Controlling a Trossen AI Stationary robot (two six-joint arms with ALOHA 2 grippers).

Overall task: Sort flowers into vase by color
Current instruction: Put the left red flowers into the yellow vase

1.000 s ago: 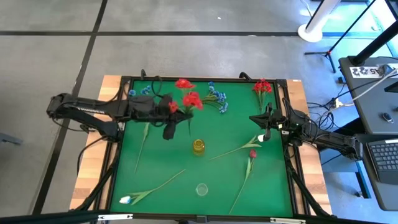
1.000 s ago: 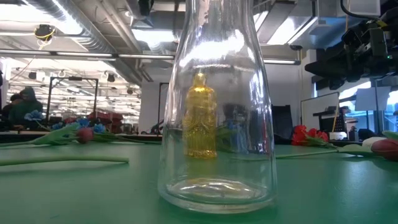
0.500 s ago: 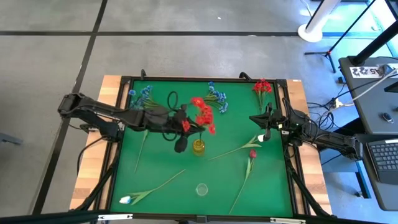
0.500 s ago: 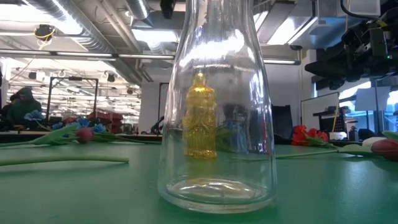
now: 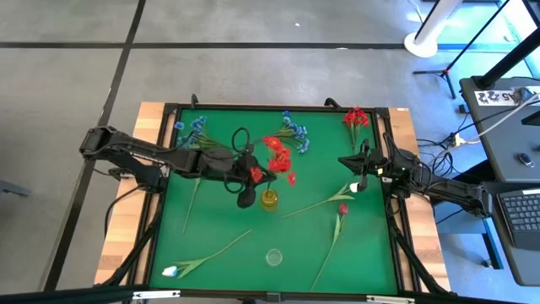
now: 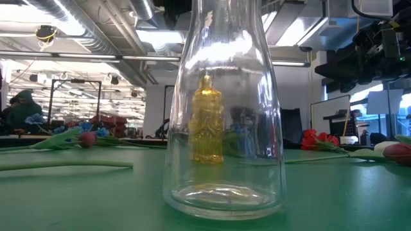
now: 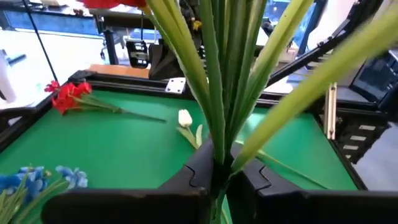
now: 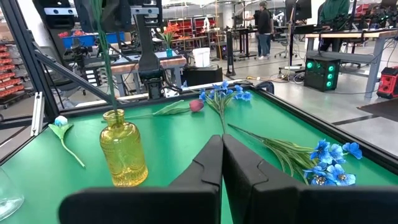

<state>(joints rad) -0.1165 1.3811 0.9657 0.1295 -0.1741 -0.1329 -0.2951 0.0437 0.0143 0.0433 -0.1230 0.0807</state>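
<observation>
My left gripper (image 5: 251, 182) is at the table's middle, beside the yellow vase (image 5: 269, 199), and is shut on a red flower spray (image 5: 277, 156). The spray's stem (image 8: 104, 62) runs down into the yellow vase's mouth (image 8: 115, 112). A clear vase (image 5: 273, 257) stands nearer the front edge. Lying flat on the green mat are two blue sprays (image 5: 190, 128) (image 5: 295, 133), another red spray (image 5: 355, 118), a white tulip (image 5: 353, 187), a pink tulip (image 5: 342, 209) and a pale bud (image 5: 171, 271). My right gripper (image 8: 222, 155) is shut and holds nothing at the table's right edge. My left gripper pinches the red spray's bundle of green stems (image 7: 217, 152) between its two fingers. The fingers come nearly level from the table's left and lie across the stems. The spray stands about upright, blossoms above the fingers, its lower end in the yellow vase's mouth.
A black frame (image 5: 278, 108) rims the green mat. The long stems of the lying flowers (image 5: 321, 203) cross the mat's right and near parts. Beyond the table's right side stand a desk with a laptop (image 5: 519, 211) and cables.
My left gripper has gone toward the table's right and near edge and down, to the yellow vase, still shut on the red spray. The spray has travelled with it, and its blossoms now hang over the vase instead of near the far edge.
</observation>
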